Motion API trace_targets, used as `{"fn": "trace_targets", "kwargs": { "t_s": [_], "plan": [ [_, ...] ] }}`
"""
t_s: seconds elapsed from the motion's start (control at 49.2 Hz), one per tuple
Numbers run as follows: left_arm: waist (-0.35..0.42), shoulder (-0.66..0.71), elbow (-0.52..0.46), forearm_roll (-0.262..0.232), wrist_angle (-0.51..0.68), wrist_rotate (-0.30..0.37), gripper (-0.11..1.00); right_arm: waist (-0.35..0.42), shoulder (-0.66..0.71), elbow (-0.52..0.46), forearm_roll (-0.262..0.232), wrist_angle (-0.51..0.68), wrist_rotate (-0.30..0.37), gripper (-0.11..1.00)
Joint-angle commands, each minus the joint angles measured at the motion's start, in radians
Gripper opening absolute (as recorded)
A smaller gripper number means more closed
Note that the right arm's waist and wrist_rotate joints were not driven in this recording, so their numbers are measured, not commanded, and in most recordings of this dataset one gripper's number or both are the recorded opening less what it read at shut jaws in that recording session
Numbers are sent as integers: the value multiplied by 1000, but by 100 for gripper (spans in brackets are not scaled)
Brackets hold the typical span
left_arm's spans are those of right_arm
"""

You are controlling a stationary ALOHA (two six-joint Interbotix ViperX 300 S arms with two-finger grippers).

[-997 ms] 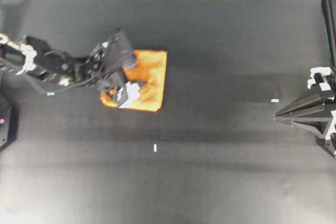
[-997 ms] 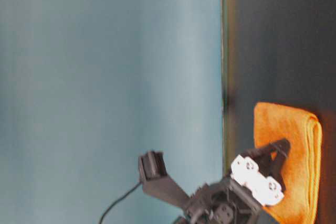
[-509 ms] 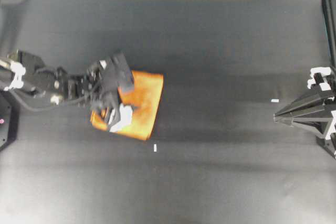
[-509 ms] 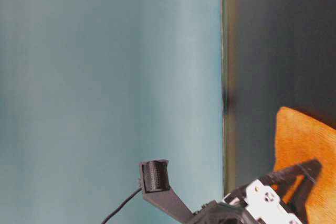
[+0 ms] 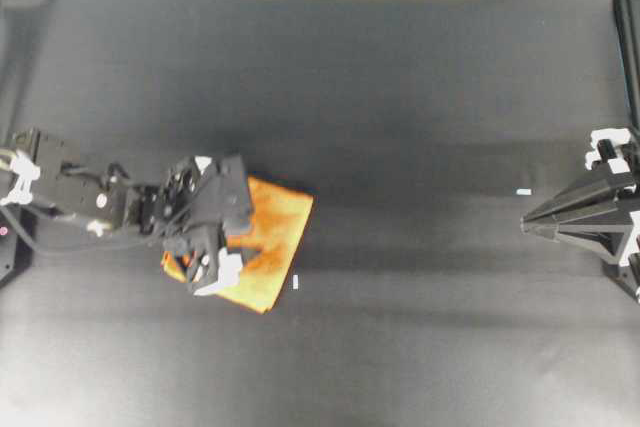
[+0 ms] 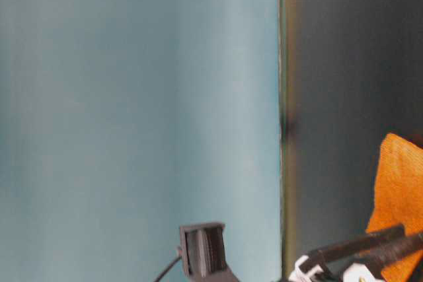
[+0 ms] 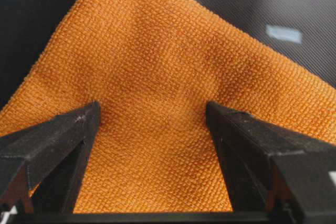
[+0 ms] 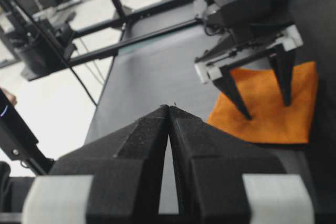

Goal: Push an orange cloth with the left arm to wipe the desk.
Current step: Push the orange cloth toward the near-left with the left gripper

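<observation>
Overhead | left claw (image 5: 222, 259) spread on orange cloth (image 5: 272, 243) | tape mark (image 5: 295, 282) beside, maybe touching | right claw (image 8: 169, 113) clenched

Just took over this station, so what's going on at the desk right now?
The left arm's gripper is pressing down on the orange cloth, jaws spread wide with both fingertips planted on the fabric rather than pinching it. It is using the cloth to wipe the black desk. The cloth lies flat near a small white tape mark. The right gripper is shut and parked at the side, holding nothing.
</observation>
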Motion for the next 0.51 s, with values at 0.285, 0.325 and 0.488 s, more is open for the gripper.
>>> {"fn": "trace_targets", "kwargs": {
  "t_s": [0.285, 0.325, 0.488],
  "plan": [
    [-143, -77, 25, 3, 0, -28, 80, -2, 5, -5, -2, -11, 2, 5],
    [-161, -78, 28, 3, 0, -31, 80, 0, 5, -6, -2, -11, 0, 5],
    [-219, -78, 31, 3, 0, -46, 80, 0, 5, -6, -2, -11, 2, 5]
  ]
}}
